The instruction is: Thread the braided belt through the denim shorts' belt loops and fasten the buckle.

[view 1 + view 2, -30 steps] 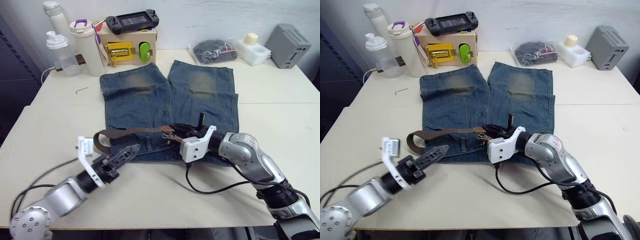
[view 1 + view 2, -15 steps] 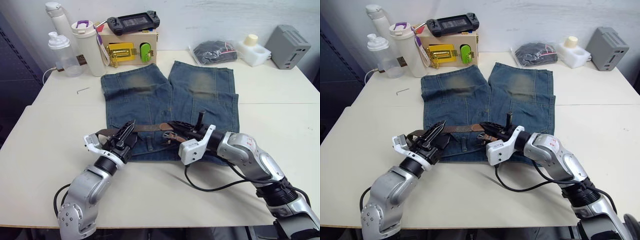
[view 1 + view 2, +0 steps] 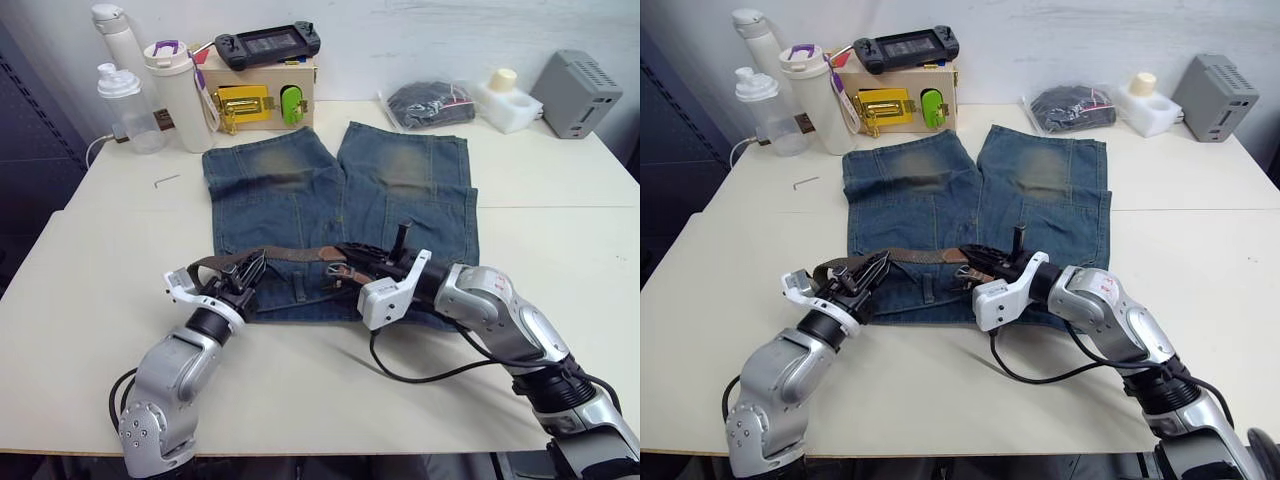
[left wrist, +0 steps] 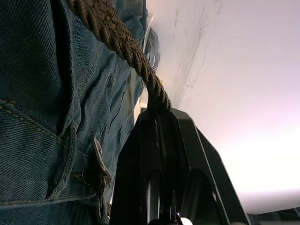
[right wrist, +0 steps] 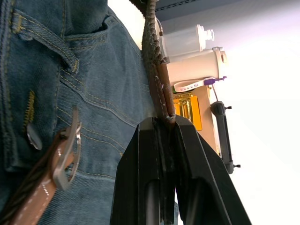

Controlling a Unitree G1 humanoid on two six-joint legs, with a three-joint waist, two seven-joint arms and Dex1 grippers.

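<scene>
**Both grippers now on the belt**

The left gripper (image 3: 245, 272), which a second ago was still open, now sits at the edge of the faded blue denim shorts (image 3: 340, 190), its two black fingers clamped on the dark brown braided belt (image 4: 123, 43); the wrist view shows the woven strap running straight into the closed jaws. Just right of it, the right gripper (image 3: 352, 258) is pinched tight on the belt's leather tip. The small silver frame buckle (image 5: 67, 151) lies on the denim right beside those fingers, unfastened. A short denim belt loop (image 5: 45, 38) sits close by. My read: with two holds, the strap can be drawn taut for fastening.
</scene>
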